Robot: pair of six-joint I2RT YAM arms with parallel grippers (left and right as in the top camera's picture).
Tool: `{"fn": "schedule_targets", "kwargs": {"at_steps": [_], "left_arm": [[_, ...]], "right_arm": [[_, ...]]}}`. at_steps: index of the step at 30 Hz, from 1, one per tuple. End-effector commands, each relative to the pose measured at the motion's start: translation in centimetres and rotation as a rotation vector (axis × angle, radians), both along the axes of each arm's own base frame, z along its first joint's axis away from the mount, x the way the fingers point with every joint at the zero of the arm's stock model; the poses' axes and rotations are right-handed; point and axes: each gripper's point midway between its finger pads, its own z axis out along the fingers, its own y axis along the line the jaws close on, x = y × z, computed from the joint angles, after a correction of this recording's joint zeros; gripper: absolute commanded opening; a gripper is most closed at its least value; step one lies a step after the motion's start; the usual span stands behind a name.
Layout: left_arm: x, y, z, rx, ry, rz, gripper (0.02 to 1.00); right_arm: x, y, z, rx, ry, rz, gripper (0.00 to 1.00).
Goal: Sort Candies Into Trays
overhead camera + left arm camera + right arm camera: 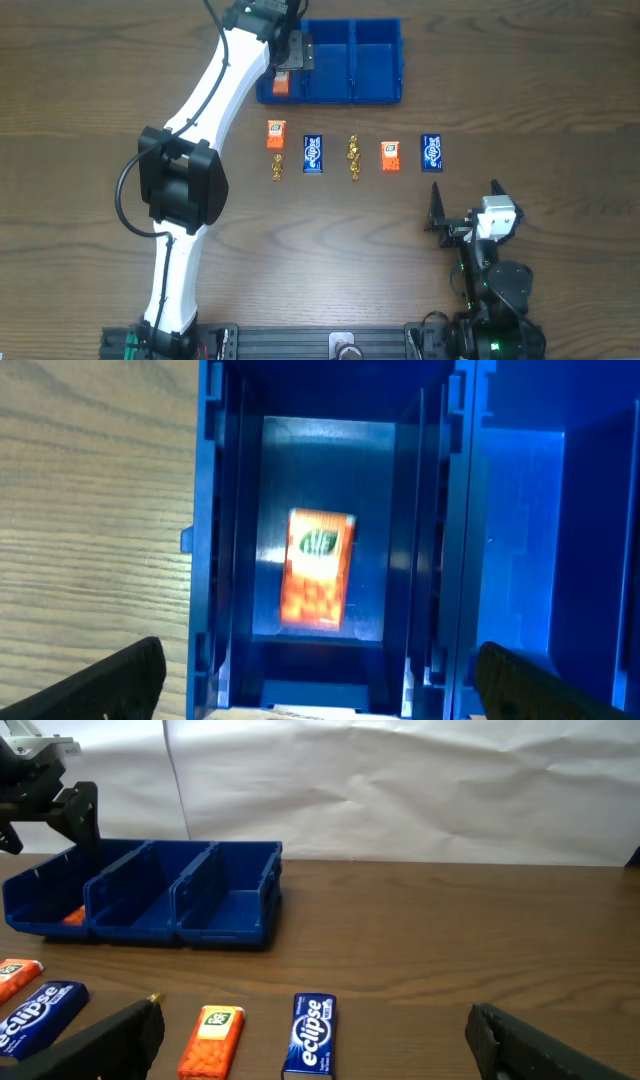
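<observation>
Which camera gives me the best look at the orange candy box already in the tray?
Left wrist view: it looks straight down on the orange candy box, lying flat in the leftmost compartment. Top view: the left end effector partly covers it. Right wrist view: just an orange sliver.

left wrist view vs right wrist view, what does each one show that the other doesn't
Left wrist: a straight-down look at the orange candy box lying flat, label up, on a compartment floor. Right wrist: candies lying on the wooden table, an orange box and a blue pack among them, and the left gripper above the blue tray. Both: that tray and table.
</observation>
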Motion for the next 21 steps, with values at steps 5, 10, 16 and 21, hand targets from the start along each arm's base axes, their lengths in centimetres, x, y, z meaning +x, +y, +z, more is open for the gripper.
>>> {"fn": "schedule_targets", "kwargs": {"at_steps": [5, 10, 16, 21], "left_arm": [[-8.4, -0.9, 15.0, -0.015, -0.258, 0.006, 0.961], [-12.0, 0.6, 7.1, 0.002, -0.147, 0.041, 0.915], [-13.6, 1.8, -3.4, -0.009, 0.031, 0.045, 0.879], [-13.5, 1.2, -7.5, -0.008, 0.097, 0.035, 0.86]], "right_arm": [[0.0, 0.1, -0.2, -0.014, 0.002, 0.008, 1.0], [0.0, 0.1, -0.2, -0.014, 0.002, 0.008, 1.0], [0.0, 0.1, -0.2, -0.014, 0.002, 0.008, 0.998], [0.0, 0.1, -0.2, -0.014, 0.002, 0.008, 0.998]]}}
